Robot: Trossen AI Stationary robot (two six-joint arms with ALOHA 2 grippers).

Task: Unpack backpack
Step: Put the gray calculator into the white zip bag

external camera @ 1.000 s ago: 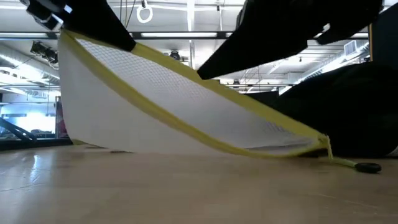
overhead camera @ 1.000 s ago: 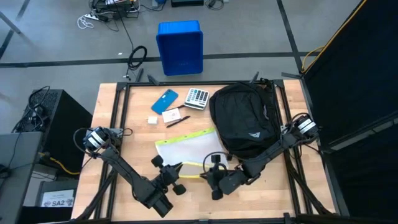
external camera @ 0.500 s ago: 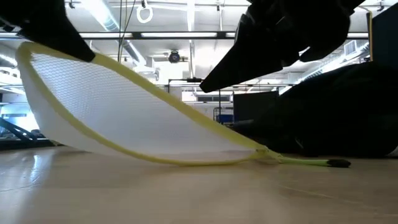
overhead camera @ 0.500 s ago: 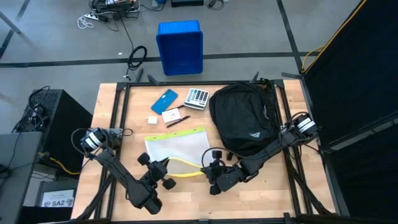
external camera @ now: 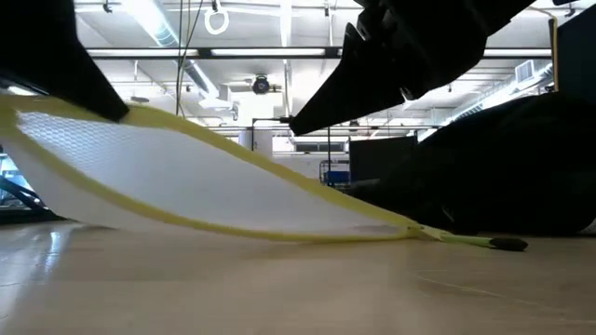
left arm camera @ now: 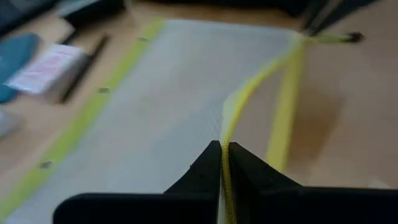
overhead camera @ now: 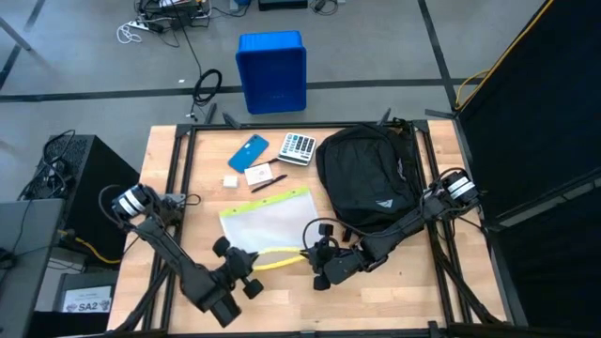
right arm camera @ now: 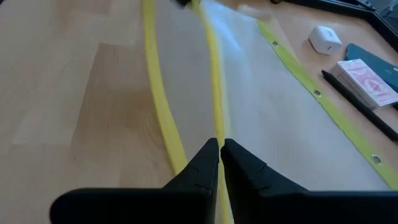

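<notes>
A clear mesh pouch (overhead camera: 268, 221) with yellow edges lies on the table left of the black backpack (overhead camera: 371, 178), which rests flat at the far right. My left gripper (overhead camera: 250, 265) is shut on the pouch's near yellow edge and holds that side raised. The pouch's right end (external camera: 410, 231) rests on the wood, and its yellow cord with a dark tip (external camera: 507, 244) lies beyond it. My right gripper (overhead camera: 311, 254) is shut. It points down-left just over the pouch's near right corner. My left gripper pinches the pouch's near yellow edge (left arm camera: 225, 134) between its two fingers, slanting down from the near left. That edge rises off the table as a ridge toward the fingers (external camera: 93, 107), while the far edge and right end stay down. My right gripper's shut fingertips (right arm camera: 211, 149) line up with a yellow edge strip (right arm camera: 214, 93). Whether they touch it I cannot tell.
Beyond the pouch lie a blue phone (overhead camera: 248, 152), a calculator (overhead camera: 299, 147), a card deck (overhead camera: 258, 175), a pen (overhead camera: 269, 183) and a small white cube (overhead camera: 230, 181). A blue bin (overhead camera: 271, 70) stands on the floor past the far edge.
My left gripper has gone toward the table's left edge and downward, still shut on the yellow edge. The pouch has slid left with it. Its raised side now hangs lower and flatter, and its right end has settled onto the table.
</notes>
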